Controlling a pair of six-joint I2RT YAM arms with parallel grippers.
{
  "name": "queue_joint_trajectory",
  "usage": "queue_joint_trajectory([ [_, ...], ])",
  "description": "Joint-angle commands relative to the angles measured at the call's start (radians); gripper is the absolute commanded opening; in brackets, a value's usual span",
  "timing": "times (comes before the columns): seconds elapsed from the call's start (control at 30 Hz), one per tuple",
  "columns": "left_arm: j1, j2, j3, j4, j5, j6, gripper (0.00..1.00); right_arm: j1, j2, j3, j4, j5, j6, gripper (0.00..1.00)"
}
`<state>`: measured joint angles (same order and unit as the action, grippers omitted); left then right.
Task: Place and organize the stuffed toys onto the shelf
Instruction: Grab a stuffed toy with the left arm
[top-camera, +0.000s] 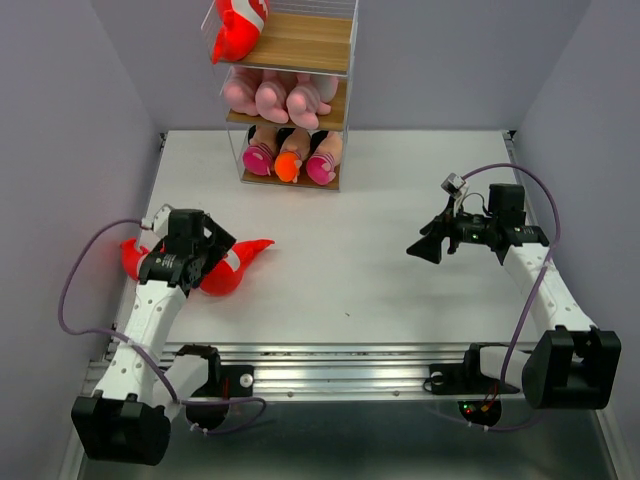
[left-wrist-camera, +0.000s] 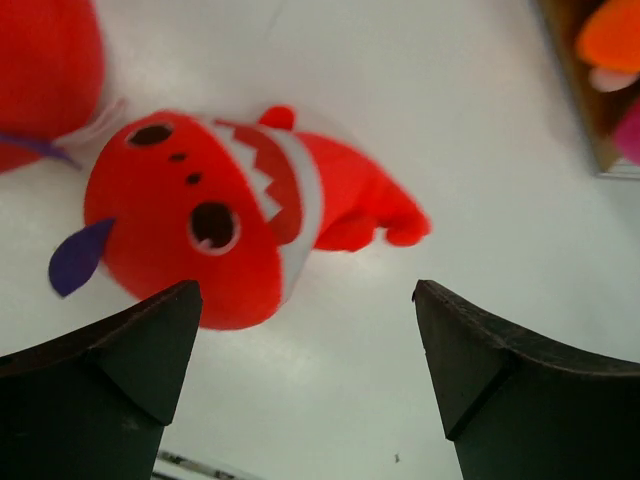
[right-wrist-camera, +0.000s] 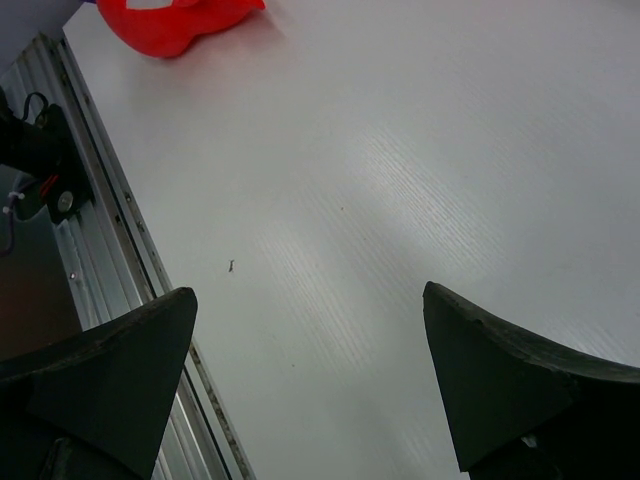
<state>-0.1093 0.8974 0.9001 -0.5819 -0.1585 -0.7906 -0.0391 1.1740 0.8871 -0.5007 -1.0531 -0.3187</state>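
Left jaws spread over red shark (top-camera: 228, 278) lower left, second shark (top-camera: 130, 260) beside, right jaws spread mid-right, shelf (top-camera: 315, 45) top centre.

Two red sharks (left-wrist-camera: 200, 220) lie off shelf (top-camera: 312, 42); on it: shark (top-camera: 238, 28) top, pink animals (top-camera: 272, 98) middle, dolls (top-camera: 291, 160) bottom

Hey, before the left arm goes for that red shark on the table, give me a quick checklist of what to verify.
1. Left hand open: ok.
2. Red shark ahead of its fingers, not held: ok.
3. Second shark clear of the grasp: cannot tell, it lies very close.
4. Top board of the shelf has room beside the third shark: ok.
5. Right hand open, over the table, away from the left side: ok.
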Motion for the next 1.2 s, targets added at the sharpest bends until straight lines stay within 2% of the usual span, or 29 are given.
queue_joint_trajectory([
  [0.0, 0.007, -0.034, -0.081, -0.148, -0.053, -0.208, 0.99, -0.005, 0.004, 0.003, 0.039, 0.010, -0.014, 1.00],
  [0.2, 0.007, 0.067, -0.187, -0.113, -0.061, -0.285, 0.99, -0.005, 0.006, 0.003, 0.037, 0.019, -0.016, 1.00],
  [0.43, 0.008, 0.207, -0.248, 0.031, -0.113, -0.303, 0.96, -0.005, 0.006, 0.003, 0.037, 0.019, -0.016, 1.00],
  [0.47, 0.008, 0.222, -0.251, 0.043, -0.104, -0.305, 0.93, -0.005, 0.004, 0.003, 0.037, 0.019, -0.017, 1.00],
  [0.57, 0.008, 0.261, -0.277, 0.102, -0.055, -0.309, 0.66, -0.005, 0.007, 0.003, 0.037, 0.019, -0.017, 1.00],
  [0.6, 0.008, 0.264, -0.286, 0.117, -0.040, -0.302, 0.45, -0.005, 0.007, 0.004, 0.037, 0.019, -0.017, 1.00],
  [0.7, 0.008, 0.255, -0.329, 0.187, 0.019, -0.270, 0.12, -0.005, 0.007, 0.004, 0.037, 0.018, -0.017, 1.00],
  [0.8, 0.008, 0.230, -0.357, 0.246, 0.121, -0.211, 0.05, -0.005, 0.010, 0.006, 0.036, 0.015, -0.017, 1.00],
  [0.83, 0.007, 0.221, -0.375, 0.293, 0.211, -0.190, 0.04, -0.005, 0.010, 0.004, 0.036, 0.008, -0.019, 1.00],
  [0.97, -0.045, 0.140, -0.418, 0.447, 0.425, -0.029, 0.00, -0.005, 0.022, 0.018, -0.007, -0.057, -0.072, 1.00],
  [1.07, -0.171, 0.051, -0.450, 0.583, 0.537, 0.016, 0.00, -0.005, 0.039, 0.038, -0.093, -0.126, -0.167, 1.00],
  [1.1, -0.270, 0.020, -0.454, 0.652, 0.547, 0.034, 0.00, -0.005, 0.052, 0.055, -0.148, -0.142, -0.195, 1.00],
  [1.17, -0.379, 0.008, -0.449, 0.707, 0.551, 0.057, 0.00, -0.005, 0.058, 0.068, -0.209, -0.186, -0.300, 1.00],
])
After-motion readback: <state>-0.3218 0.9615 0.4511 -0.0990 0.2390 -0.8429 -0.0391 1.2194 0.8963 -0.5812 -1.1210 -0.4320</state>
